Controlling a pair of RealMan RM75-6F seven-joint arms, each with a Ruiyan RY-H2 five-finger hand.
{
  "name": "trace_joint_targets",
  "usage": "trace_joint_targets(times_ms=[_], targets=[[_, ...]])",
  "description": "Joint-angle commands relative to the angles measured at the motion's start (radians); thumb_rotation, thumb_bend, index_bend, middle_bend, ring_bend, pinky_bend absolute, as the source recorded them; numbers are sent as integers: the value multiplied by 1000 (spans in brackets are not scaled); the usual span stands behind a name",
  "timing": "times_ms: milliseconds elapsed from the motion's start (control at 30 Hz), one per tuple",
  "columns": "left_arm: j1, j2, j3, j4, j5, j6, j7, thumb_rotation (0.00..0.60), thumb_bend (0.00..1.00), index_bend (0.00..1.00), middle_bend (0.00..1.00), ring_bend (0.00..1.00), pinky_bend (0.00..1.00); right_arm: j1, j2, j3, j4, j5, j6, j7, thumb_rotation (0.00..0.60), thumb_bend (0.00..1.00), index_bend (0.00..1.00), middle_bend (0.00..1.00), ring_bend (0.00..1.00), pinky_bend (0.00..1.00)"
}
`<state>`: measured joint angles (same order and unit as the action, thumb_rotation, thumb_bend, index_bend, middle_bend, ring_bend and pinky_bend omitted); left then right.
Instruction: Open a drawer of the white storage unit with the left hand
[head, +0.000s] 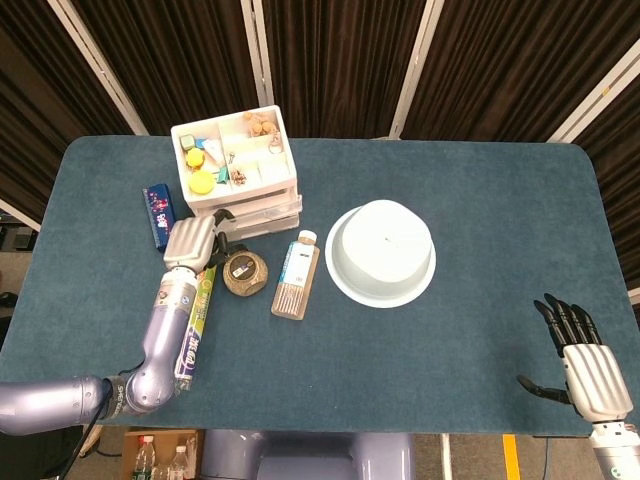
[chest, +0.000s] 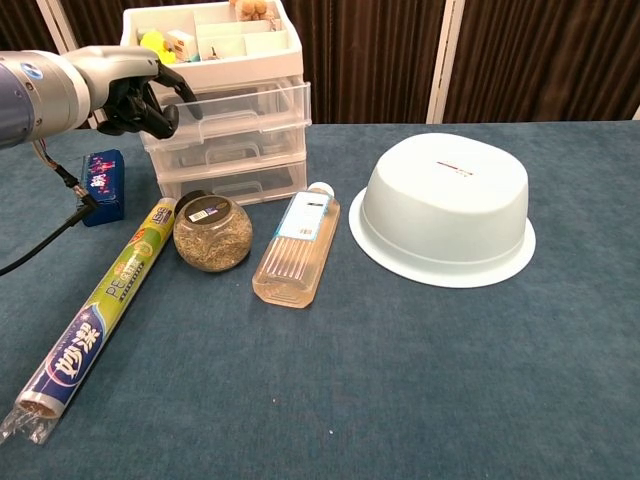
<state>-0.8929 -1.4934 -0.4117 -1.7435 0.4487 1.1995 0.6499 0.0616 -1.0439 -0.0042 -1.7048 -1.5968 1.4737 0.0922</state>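
I've got the left hand (chest: 135, 95) up at the front-left corner of the white plastic storage unit w/ clear drawers (chest: 225, 120), which sits at the far-left part of the blue felt-covered table (head: 480, 200). Fingers are curled in against the top clear drawer (chest: 235, 105); from the chest view that drawer juts a bit fwd of the two under it, so I judge it's partly open. Whether the fingertips are actually hooked on the drawer lip or just pressed on its face, can't tell, the hand hides the contact.

Handling, as I read it: thin clear plastic, light, stiff but a bit flexy, smooth and slippery on the face. The whole unit looks light too, and the open tray on top holds small loose bits, so a hard tug prob drags or tips the stack rather than sliding the drawer. Best hold is the moulded handle recess at the drawer's front centre, not the corner; pulling off-centre likely skews it in its rails & jams. I'd pull slow, straight toward me.

Just in front: round glass jar w/ dark lid (chest: 211, 232), a roll of cling wrap (chest: 95, 315), and a flat clear bottle (chest: 295, 250), all in the drawer's path lower down.

Right hand (head: 588, 372) hovers at the near-right table edge, fingers spread, holding nothing.
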Motion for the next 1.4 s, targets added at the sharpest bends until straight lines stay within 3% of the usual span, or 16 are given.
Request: trace_joint_targets(times_ms=[33,400,667,800,867,933,1000,1033,1067,1133,1267,1400], targets=[[6,14,1,-43,-11,-10,-20,600,754,303,1000,924,907,0,-1,-1,-1,-3,0,-1,600,124,0,0,0,0],[33,35,61,-195,64,-5,-75,600,754,304,1000,924,907,0,-1,-1,-3,-1,-1,-4,600,124,0,0,0,0],[50,57,89,-238,106,4,-105,600,755,307,1000,924,906,0,-2,-1,-3,-2,-2,-7,600,124,0,0,0,0],[58,67,101,-246,132,11,-119,600,733,218,984,901,904,0,-2,-2,-4,-1,-2,-8,600,124,0,0,0,0],[64,71,111,-241,160,21,-123,600,606,98,886,810,885,0,-2,-2,-4,0,-2,-7,600,124,0,0,0,0],[69,78,130,-233,195,39,-109,600,349,22,639,607,785,-1,-1,-2,-4,0,-1,-5,600,124,0,0,0,0],[71,97,163,-237,205,65,-51,600,147,0,398,393,628,-1,-1,-2,-4,-1,-1,-5,600,124,0,0,0,0],[69,110,177,-247,198,79,-14,600,56,0,258,252,488,-1,-1,-2,-3,-2,-1,-5,600,125,0,0,0,0],[68,121,186,-257,198,92,13,600,21,0,182,168,387,-1,-2,-2,-2,-3,-1,-6,600,124,0,0,0,0],[80,140,202,-275,222,112,23,600,1,0,113,92,309,0,-3,-4,0,-5,-3,-10,600,124,0,0,0,0],[188,228,277,-367,378,187,-66,600,0,0,102,68,305,0,-7,0,6,1,-3,-22,600,124,0,0,0,0],[286,288,369,-373,550,235,-153,600,8,0,102,68,302,-1,-10,3,9,8,0,-31,600,124,0,0,0,0]])
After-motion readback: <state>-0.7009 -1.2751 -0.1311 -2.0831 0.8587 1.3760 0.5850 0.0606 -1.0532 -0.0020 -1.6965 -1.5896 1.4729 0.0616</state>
